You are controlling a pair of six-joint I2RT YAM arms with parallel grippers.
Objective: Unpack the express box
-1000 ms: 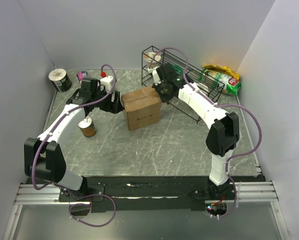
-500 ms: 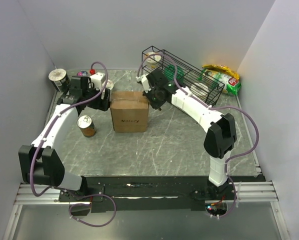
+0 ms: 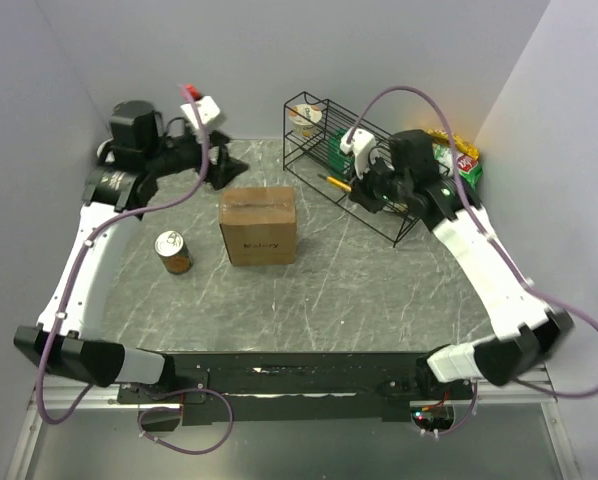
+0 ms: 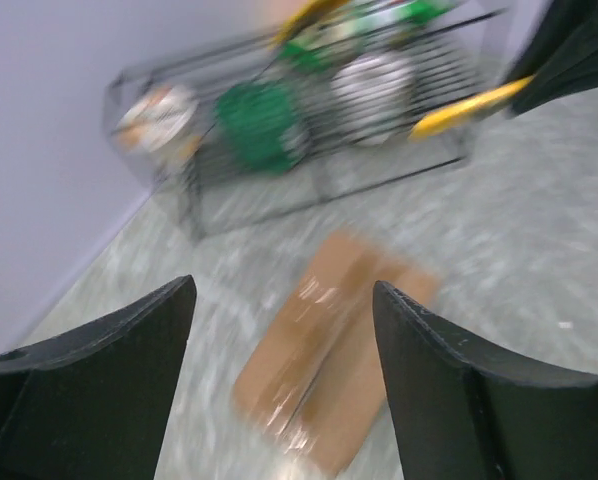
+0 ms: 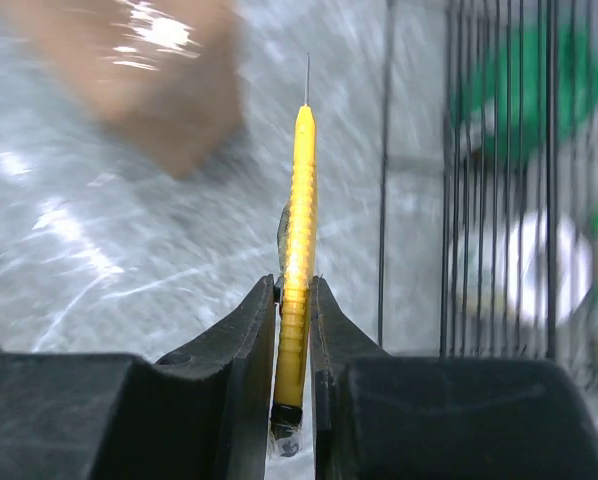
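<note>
- The express box (image 3: 258,226) stands on the grey, marble-patterned worktop (image 3: 359,290), about at its middle, touched by neither arm.
- The left jaws hang behind the box's rear left corner. They are spread wide and hold nothing. In the left wrist view the box (image 4: 334,370) shows in the gap between them, lower down and well apart from both dark fingers (image 4: 109,380).
- The right jaws are off to the box's right and a little behind it, well apart from it. They are pressed onto a slim yellow tool (image 5: 297,250) and pinch it near its butt end.
- The tool (image 3: 336,183) has a ribbed yellow handle ending in a thin metal point. Its long axis runs out from the jaws towards the box's right side and stops well short of it.
- The box is brown corrugated cardboard, close to a cube and slightly wider than deep. It sits upright and nearly square to the worktop's near edge.
- Its top flaps are shut under a glossy strip of clear tape running left to right. The face turned to the near edge carries small dark print.
- A black wire rack (image 3: 291,150) stands behind and to the right of the box.
- A small rusty-brown can (image 3: 173,252) stands upright to the left of the box, apart from it.
</note>
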